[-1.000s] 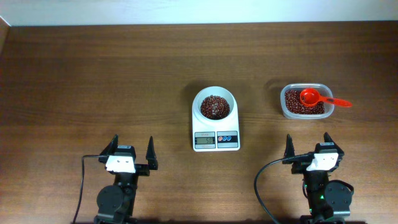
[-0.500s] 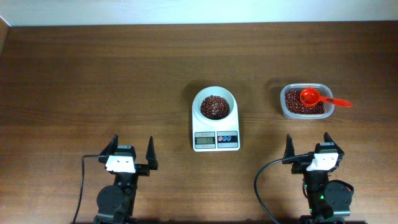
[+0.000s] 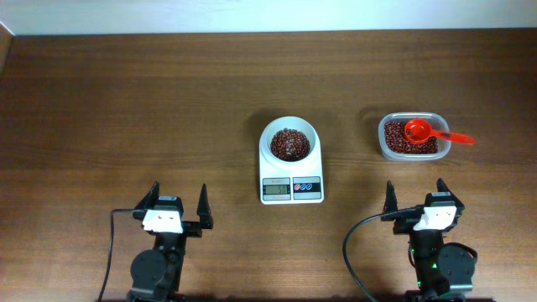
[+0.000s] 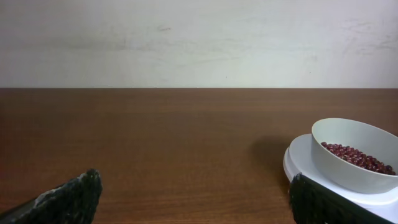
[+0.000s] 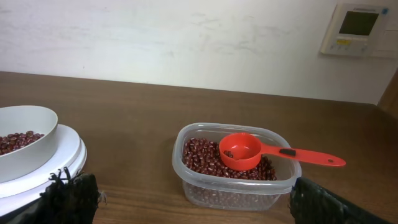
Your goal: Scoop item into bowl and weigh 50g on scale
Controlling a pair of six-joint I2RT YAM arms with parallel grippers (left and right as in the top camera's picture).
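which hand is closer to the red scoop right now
Right. The right hand sits just in front of the container holding the red scoop; the left hand is far off, on the other side of the scale.

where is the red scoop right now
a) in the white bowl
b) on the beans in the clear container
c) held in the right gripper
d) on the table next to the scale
b: the scoop rests on the beans in the container, with its handle sticking out over the rim.
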